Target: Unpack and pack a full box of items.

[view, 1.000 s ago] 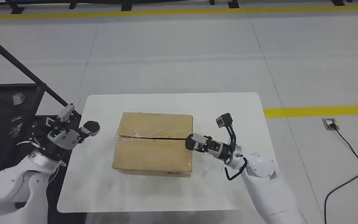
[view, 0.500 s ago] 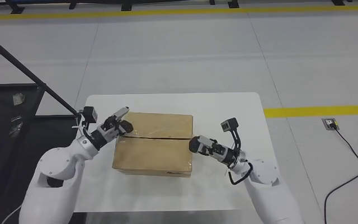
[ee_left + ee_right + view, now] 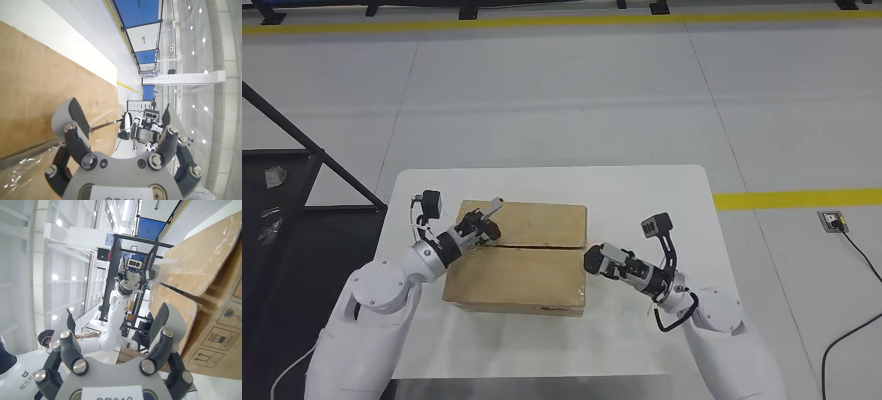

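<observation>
One tan box (image 3: 527, 270) — clear tape (image 3: 22, 162).

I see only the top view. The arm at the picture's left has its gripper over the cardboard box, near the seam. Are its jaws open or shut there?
Observer: Open. In the left wrist view, the left gripper has its jaws spread wide, and one of them is close to the seam of the box.
Operator: Thank you. And the gripper at the other end of the box, is it holding anything?
Observer: No. The right wrist view shows the right gripper open and empty, with one of its jaws beside the rounded corner of a top flap.
</observation>
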`<action>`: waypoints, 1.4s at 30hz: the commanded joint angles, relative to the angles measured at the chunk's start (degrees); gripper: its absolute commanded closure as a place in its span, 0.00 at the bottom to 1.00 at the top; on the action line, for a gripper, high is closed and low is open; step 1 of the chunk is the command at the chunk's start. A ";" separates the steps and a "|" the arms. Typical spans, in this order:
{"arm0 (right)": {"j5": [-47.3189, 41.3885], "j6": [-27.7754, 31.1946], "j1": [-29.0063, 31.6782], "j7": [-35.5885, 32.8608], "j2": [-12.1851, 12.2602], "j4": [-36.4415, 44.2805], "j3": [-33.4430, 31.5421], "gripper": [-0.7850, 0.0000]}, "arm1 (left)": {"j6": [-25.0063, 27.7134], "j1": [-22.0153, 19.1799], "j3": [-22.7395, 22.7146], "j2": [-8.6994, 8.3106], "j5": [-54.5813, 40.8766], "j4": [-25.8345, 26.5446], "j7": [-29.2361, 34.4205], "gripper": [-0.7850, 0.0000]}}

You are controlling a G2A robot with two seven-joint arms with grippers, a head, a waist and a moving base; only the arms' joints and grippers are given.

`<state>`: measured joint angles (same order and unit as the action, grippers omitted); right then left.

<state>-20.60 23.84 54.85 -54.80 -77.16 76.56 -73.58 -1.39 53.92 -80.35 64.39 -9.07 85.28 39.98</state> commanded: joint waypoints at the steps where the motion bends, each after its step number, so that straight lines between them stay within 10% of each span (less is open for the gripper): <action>1: -0.01 -0.06 -0.20 0.04 0.06 -0.10 0.18 0.00 | 0.15 0.57 -0.03 -0.07 0.08 0.58 0.18 0.00; 19: -0.52 -0.02 -1.33 0.66 0.49 -0.82 1.79 0.00 | 1.36 3.22 1.55 0.03 -0.20 3.97 -3.40 0.00; 32: -6.16 -1.03 -7.52 -10.71 -0.02 -3.46 7.52 0.00 | 1.29 7.29 -9.38 -0.86 -15.28 4.89 -1.53 0.00; 42: -4.95 -0.39 -10.79 -6.12 -0.93 -7.06 10.97 0.00 | -1.77 5.87 -1.36 0.69 -15.78 6.08 -12.83 0.00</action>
<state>-25.28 23.04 43.87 -61.06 -78.10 69.75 -62.57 -2.80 59.74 -82.88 64.91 -25.26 90.97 28.47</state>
